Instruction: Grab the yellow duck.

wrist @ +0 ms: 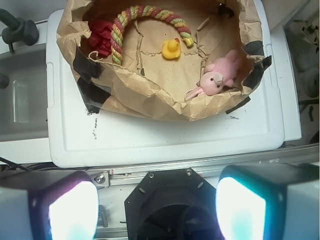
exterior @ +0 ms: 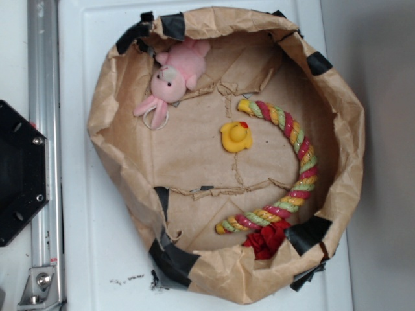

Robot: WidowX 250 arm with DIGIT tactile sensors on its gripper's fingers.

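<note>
In the wrist view the gripper (wrist: 152, 200) is wide open and holds nothing. Its two fingers (wrist: 72, 210) stand at the bottom corners of the picture, with pale glowing pads, and between them the black base (wrist: 170, 205) of the robot is seen. The gripper is well apart from the toys, on the near side of the white lid (wrist: 165, 140).

On this lid stands a brown paper basket (exterior: 337, 116), patched with black tape (exterior: 172, 259) at several places of its rim. The duck (exterior: 235, 137) sits on the paper floor near the middle of the basket, upright, with its red-orange beak visible. Just beside it, toward the right in the exterior view, the rope (exterior: 295, 162) of yellow, red and green curves in an arc; one end of the rope lies close to the duck, apparently not touching it. A red cloth (exterior: 266, 243) lies at the other end of the rope. A pink plush bunny (exterior: 175, 78) leans at the wall, apart from the duck.
</note>
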